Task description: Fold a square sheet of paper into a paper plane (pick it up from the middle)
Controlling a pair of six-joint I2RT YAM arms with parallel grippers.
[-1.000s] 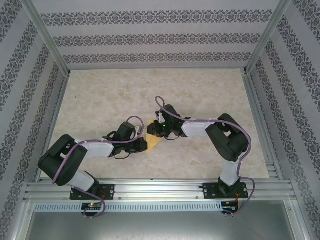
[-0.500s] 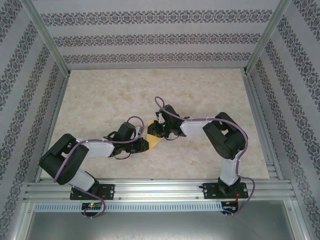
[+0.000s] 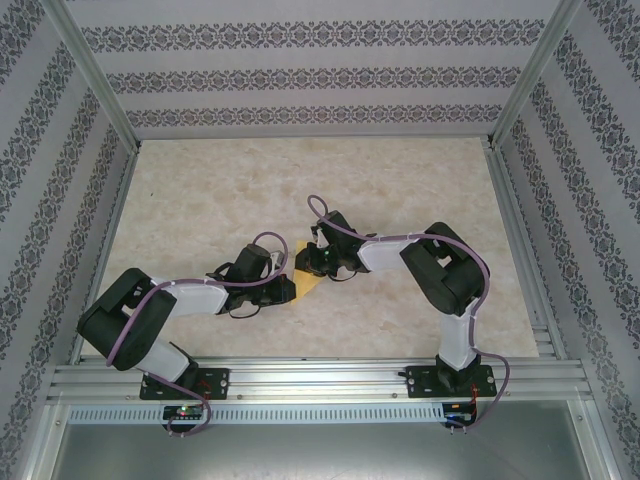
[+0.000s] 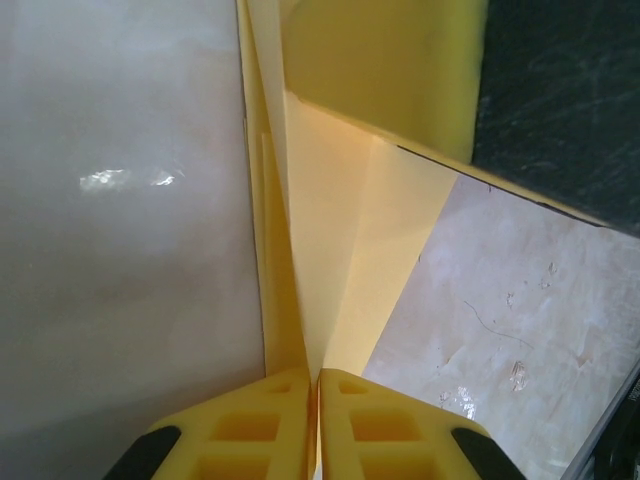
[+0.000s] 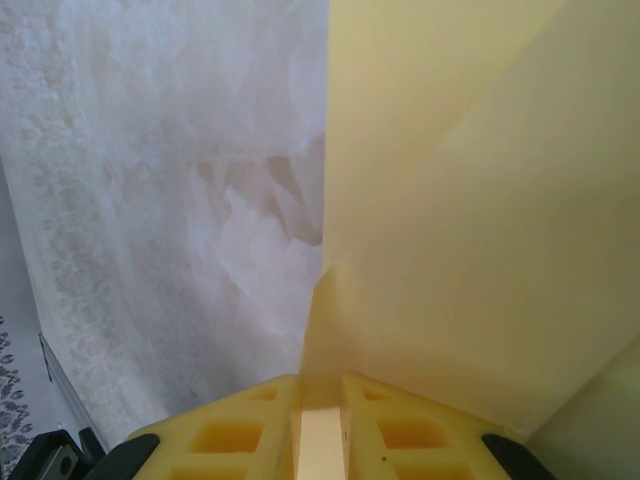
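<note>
Left hand [image 4: 313,378] low on paper [image 4: 340,250]

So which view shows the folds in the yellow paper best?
Left wrist: the yellow paper shows its creases and stacked layers close up, running into the shut left gripper. Right wrist shows the paper as broad flaps pinched by the right gripper. Top external gives the paper as a small sliver between the two wrists.

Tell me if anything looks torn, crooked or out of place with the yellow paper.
Nothing stands out. The yellow paper is folded with straight creases and no visible tears. It is pinched between the left gripper and the right gripper.
</note>
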